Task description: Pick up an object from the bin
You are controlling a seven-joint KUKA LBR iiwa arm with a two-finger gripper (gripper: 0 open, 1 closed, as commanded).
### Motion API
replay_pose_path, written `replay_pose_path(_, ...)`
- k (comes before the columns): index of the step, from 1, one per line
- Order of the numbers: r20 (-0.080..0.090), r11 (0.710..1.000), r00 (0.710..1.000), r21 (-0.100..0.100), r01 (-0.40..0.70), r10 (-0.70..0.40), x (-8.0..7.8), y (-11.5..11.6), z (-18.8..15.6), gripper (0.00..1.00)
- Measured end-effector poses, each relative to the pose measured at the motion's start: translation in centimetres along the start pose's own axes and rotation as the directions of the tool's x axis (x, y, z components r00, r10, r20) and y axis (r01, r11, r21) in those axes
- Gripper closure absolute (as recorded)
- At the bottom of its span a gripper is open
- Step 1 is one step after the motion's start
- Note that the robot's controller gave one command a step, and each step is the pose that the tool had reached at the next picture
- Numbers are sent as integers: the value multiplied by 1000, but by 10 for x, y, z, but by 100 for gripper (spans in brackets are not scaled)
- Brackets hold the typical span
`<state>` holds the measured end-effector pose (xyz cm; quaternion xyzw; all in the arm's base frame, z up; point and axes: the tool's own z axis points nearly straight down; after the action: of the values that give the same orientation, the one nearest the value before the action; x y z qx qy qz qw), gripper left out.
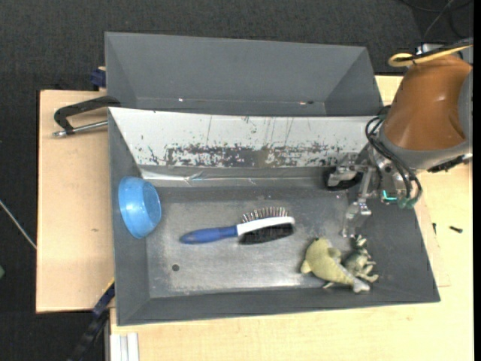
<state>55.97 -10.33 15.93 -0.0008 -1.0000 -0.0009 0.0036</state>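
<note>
The robot's orange-covered arm (428, 111) runs off the right side, and the tip of the hand (354, 232) blends into a little greyish toy (361, 261) beside the pale toy animal (325, 262) in the near right corner, a toy too small to name.

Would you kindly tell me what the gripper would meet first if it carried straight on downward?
Probably the pale green toy animal by the bin's front right corner, just under the gripper. Depth is unclear, so it may meet bare floor beside it.
</note>
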Motion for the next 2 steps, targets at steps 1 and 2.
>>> replay_pose_path(1,22,975,975,7,221,-222,30,-28,64,0)
replay_pose_path(2,8,943,943,2,332,-332,53,25,37,0)
